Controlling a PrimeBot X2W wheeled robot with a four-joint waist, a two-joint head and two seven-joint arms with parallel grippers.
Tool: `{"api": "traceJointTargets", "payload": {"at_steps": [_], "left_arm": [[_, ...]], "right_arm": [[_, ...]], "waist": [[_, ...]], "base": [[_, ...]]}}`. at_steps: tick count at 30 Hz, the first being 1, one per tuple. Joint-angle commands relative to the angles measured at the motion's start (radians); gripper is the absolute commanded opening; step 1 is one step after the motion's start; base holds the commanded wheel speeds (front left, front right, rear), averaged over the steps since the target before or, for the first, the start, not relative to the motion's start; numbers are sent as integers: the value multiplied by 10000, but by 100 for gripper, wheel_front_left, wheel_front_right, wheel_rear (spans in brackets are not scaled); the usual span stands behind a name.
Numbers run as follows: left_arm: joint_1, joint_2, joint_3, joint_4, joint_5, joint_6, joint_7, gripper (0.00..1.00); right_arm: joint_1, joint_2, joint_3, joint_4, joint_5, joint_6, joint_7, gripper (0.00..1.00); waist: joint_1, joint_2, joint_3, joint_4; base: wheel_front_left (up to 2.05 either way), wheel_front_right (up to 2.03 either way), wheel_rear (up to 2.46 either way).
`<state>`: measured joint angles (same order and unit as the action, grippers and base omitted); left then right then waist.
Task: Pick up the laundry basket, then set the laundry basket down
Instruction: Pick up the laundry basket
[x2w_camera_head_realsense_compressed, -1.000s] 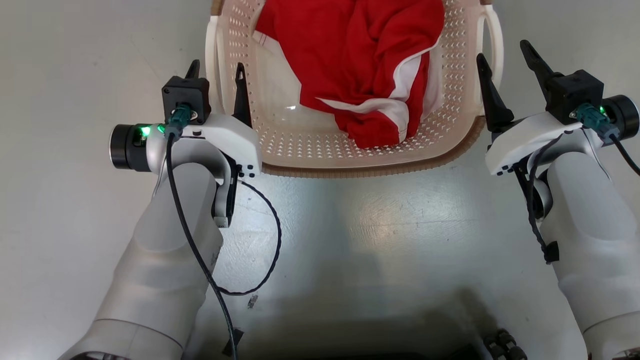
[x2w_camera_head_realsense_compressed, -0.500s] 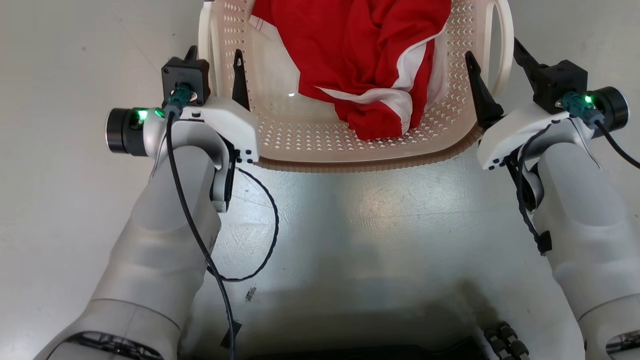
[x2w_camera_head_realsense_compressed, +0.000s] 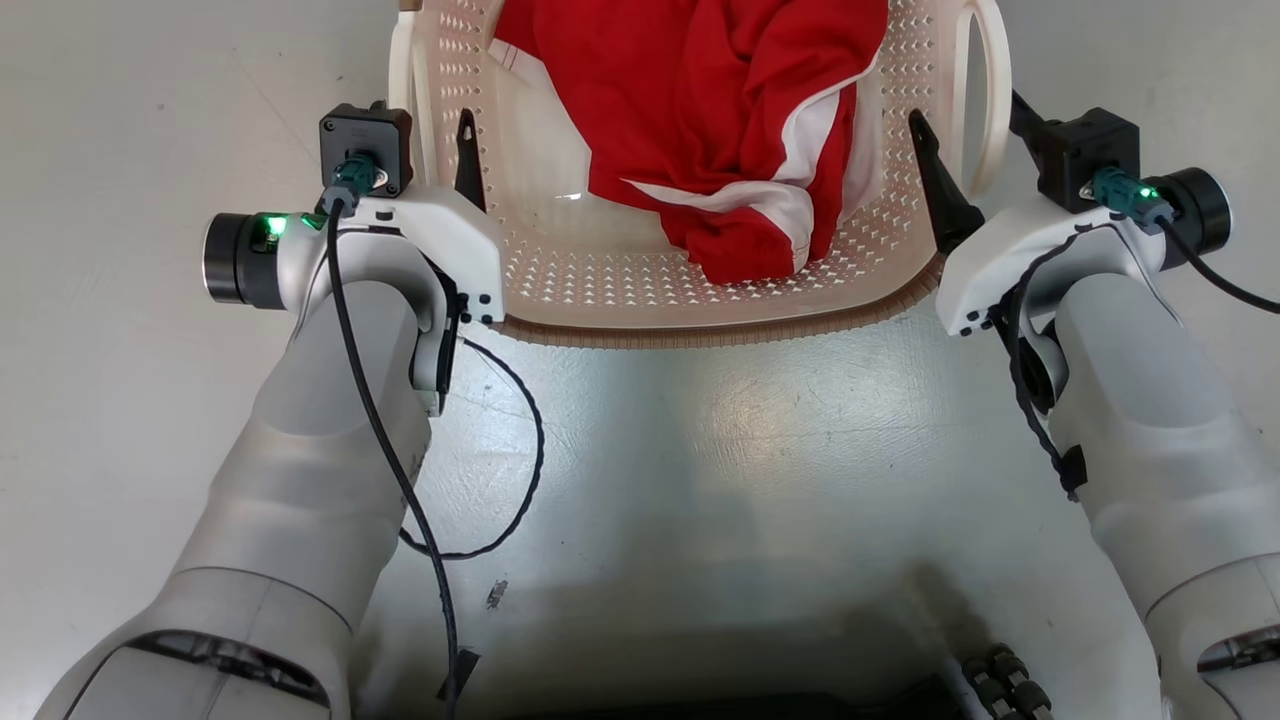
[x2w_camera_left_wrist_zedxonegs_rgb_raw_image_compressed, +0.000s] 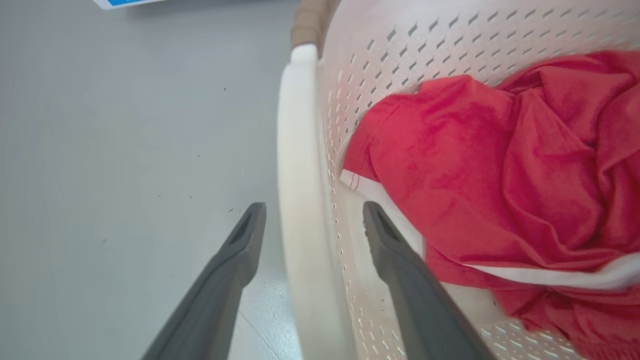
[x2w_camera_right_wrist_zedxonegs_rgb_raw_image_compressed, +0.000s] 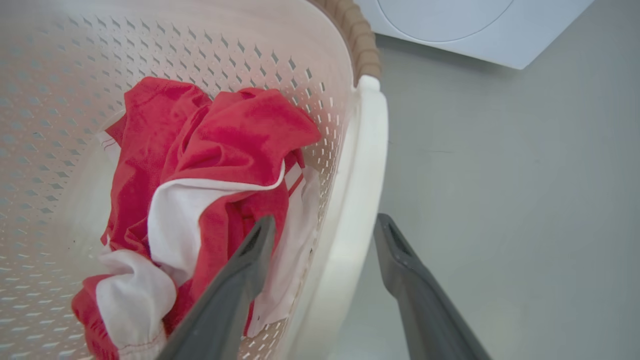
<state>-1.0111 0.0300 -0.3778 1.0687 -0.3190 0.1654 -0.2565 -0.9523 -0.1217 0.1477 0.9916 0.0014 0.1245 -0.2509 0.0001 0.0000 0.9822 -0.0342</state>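
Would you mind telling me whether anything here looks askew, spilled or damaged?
Nothing stands out. The laundry basket sits upright on the floor, no damage visible, the red and white garment lying inside it. The left pincer and right pincer stand open, each straddling a white side handle.

Bright, even overhead light; soft glare patch on floor (x2w_camera_head_realsense_compressed: 760, 405), dark shadow beneath it; wrist views soft close-up.

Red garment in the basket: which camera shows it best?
Head view: the red garment lies sharp from above, only its top cropped. The left wrist view shows one side; the right, most of it, blurrier.
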Motion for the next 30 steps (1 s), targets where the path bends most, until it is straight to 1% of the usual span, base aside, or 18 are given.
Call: {"api": "traceJointTargets", "payload": {"at_steps": [1,13,29,30], "left_arm": [[59,202,94,22,-124,-63,-53,100],[-407,202,-480,931,-447,-178,-53,100],[-658,202,-826,953,-725,-121,-53,100],[-685,202,-834,948,-735,-114,-53,99]], "right_arm": [[227,146,196,54,0,62,-109,100],[152,245,562,348,102,62,-109,100],[-45,193,490,374,307,62,-109,100],[-76,194,483,371,313,62,-109,100]], "waist": [[-1,0,-12,2],[-1,0,-141,-83],[-1,0,169,-93],[-1,0,191,-91]], "base": [[0,0,0],[0,0,0],[0,0,0],[0,0,0]]}}
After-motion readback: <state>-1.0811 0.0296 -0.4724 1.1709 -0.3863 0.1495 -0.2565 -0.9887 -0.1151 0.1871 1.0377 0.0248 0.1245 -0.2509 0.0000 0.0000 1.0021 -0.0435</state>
